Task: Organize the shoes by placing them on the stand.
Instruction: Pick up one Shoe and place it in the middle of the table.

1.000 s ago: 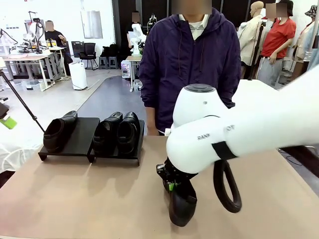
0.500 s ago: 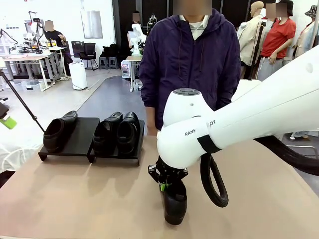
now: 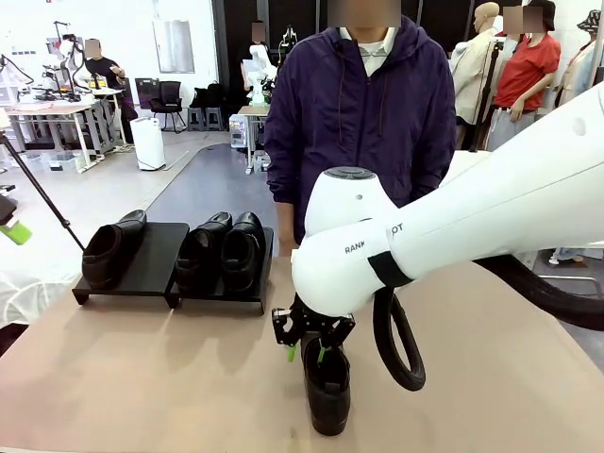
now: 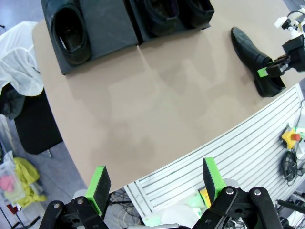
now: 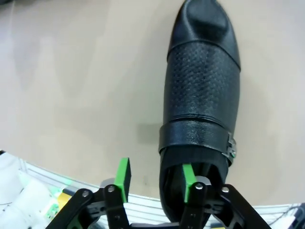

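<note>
Since the earlier frame, the right arm has swung left and its right gripper (image 3: 306,353) has loosened, fingers now parted around the heel rim of the fourth shoe (image 3: 327,394). That shoe lies flat on the beige table (image 3: 142,377), its long axis running toward the robot, heel nearest the camera. One green pad (image 5: 188,181) sits inside the opening, the other outside. Three shoes (image 3: 223,251) rest on the stand (image 3: 151,269). The left gripper (image 4: 156,185) hangs spread wide, empty.
</note>
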Controlling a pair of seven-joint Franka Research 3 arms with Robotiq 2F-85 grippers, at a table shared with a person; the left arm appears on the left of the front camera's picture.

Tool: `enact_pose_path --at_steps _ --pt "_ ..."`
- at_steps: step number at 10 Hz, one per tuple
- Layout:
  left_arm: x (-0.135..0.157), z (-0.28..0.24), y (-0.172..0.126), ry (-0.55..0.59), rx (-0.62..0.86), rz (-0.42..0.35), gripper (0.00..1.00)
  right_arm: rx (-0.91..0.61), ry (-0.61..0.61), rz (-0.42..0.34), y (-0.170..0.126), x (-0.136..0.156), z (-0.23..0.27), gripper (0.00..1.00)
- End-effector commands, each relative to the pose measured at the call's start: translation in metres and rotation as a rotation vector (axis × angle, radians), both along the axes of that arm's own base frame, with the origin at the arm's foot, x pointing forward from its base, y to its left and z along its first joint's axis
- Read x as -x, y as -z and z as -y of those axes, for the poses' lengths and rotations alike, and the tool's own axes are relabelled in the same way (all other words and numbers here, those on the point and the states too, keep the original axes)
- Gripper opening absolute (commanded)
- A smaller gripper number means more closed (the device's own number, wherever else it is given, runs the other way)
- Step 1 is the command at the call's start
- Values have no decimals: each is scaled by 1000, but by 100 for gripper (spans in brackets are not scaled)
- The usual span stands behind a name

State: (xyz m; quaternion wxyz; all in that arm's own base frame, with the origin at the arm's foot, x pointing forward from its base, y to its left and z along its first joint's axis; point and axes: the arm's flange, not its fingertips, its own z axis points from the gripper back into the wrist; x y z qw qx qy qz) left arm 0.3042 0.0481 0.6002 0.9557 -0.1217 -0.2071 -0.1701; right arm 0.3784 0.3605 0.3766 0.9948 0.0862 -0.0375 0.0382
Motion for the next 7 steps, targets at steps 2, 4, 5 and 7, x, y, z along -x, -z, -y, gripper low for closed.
enact_pose_path --at_steps 2,4,5,7 --pt "1 -2 -1 -8 -6 -10 100 -70 -64 28 -85 23 49 100" --pt "1 -2 -1 -8 -6 -10 100 -83 -99 23 -149 53 115 100" --pt "1 -2 -1 -8 -6 -10 100 -118 -176 23 -181 75 162 100" --pt "1 -2 -1 -8 -6 -10 100 -201 -302 39 -220 114 253 100"
